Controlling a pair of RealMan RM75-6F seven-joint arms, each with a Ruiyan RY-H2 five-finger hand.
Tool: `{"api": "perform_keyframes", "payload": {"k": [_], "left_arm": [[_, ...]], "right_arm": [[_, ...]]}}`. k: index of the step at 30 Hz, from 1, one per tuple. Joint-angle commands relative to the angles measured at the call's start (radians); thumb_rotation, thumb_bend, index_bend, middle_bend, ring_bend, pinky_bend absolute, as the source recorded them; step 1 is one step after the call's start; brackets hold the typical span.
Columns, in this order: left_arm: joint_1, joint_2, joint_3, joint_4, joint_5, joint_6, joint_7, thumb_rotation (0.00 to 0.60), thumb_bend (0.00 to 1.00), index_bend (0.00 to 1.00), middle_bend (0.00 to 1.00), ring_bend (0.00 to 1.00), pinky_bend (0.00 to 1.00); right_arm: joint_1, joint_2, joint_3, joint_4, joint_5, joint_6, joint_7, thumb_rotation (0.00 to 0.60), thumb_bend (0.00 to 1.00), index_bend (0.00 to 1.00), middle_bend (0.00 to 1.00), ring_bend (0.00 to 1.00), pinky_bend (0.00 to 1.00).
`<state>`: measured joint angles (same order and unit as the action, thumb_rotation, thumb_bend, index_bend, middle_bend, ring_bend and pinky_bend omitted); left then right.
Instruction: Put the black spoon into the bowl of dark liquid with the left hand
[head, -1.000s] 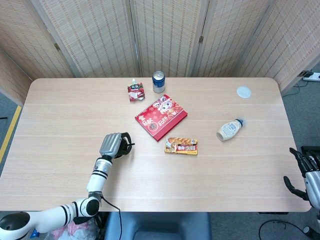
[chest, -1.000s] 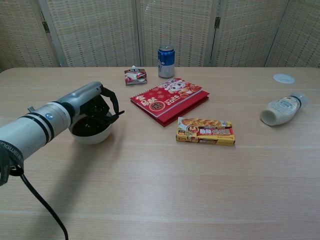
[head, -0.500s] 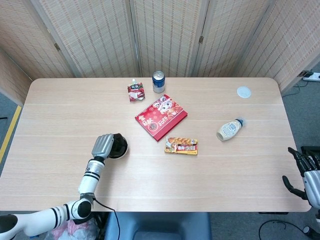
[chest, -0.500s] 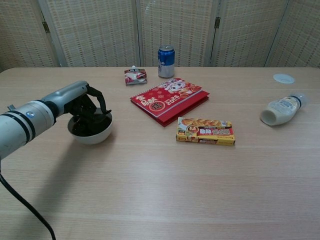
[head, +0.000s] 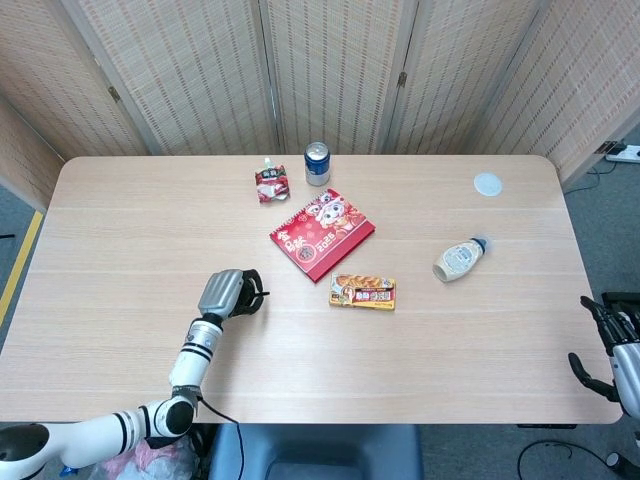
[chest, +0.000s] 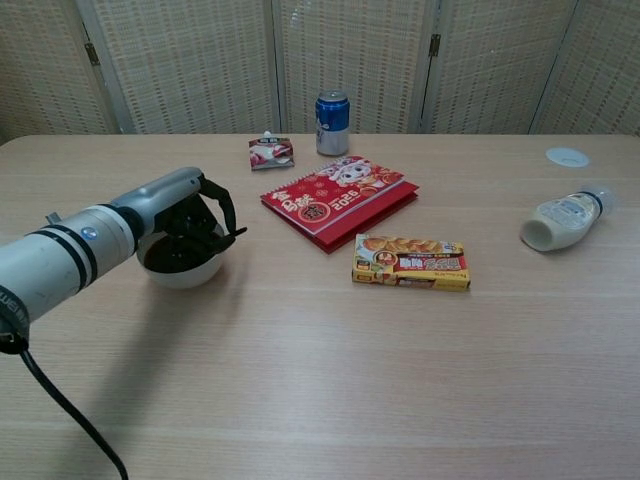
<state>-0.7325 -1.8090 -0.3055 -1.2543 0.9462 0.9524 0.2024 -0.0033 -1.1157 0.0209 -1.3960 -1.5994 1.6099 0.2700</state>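
My left hand (head: 226, 291) hovers over the white bowl of dark liquid (chest: 185, 266) at the table's front left, hiding most of it in the head view. Its dark fingers (chest: 205, 212) curl down over the bowl. A thin black tip, seemingly the black spoon (chest: 238, 234), sticks out to the right from between them, above the bowl's rim. The rest of the spoon is hidden by the hand. My right hand (head: 608, 350) hangs off the table's right front edge with its fingers apart and nothing in them.
A red booklet (head: 322, 234) and a yellow snack box (head: 363, 292) lie right of the bowl. A blue can (head: 317, 163) and a red packet (head: 271, 184) stand at the back. A white bottle (head: 459, 259) lies on its side at right, a white lid (head: 487, 183) beyond it.
My left hand swung left over the bowl half a second ago and has come back to the right, with the black tip showing again past the rim. The right hand stays put.
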Motion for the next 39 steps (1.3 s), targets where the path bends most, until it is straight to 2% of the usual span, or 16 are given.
{"api": "perform_keyframes", "payload": {"k": [1,9,17,22,39], "left_arm": [[-0.02,-0.019,-0.016,0.037,-0.014,-0.008,0.01,0.6,0.47,0.7,0.92,0.85,0.75],[-0.022,-0.01,-0.025,0.062,-0.033,-0.008,0.011,0.6,0.47,0.7,0.92,0.85,0.75],[0.019,0.05,0.014,-0.024,0.004,0.013,-0.002,0.6,0.47,0.7,0.92,0.85,0.75],[0.023,0.05,0.031,-0.043,0.012,0.01,0.0,0.6,0.47,0.7,0.92,0.85,0.75],[-0.041,-0.035,-0.015,0.09,-0.024,-0.034,-0.005,0.6,0.47,0.7,0.92,0.85,0.75]], "right_arm": [[-0.001,0.0,0.0,0.001,0.001,0.0,0.001,0.6,0.31,0.04,0.18,0.21,0.12],[0.0,0.0,0.002,0.005,0.002,-0.001,0.008,0.6,0.31,0.04,0.18,0.21,0.12],[0.007,-0.002,0.003,0.006,-0.005,-0.005,0.008,0.6,0.31,0.04,0.18,0.21,0.12],[0.006,-0.003,0.003,0.007,-0.005,-0.003,0.008,0.6,0.31,0.04,0.18,0.21,0.12],[-0.001,-0.003,0.002,0.006,0.0,0.0,0.007,0.6,0.3,0.04,0.18,0.21,0.12]]}}
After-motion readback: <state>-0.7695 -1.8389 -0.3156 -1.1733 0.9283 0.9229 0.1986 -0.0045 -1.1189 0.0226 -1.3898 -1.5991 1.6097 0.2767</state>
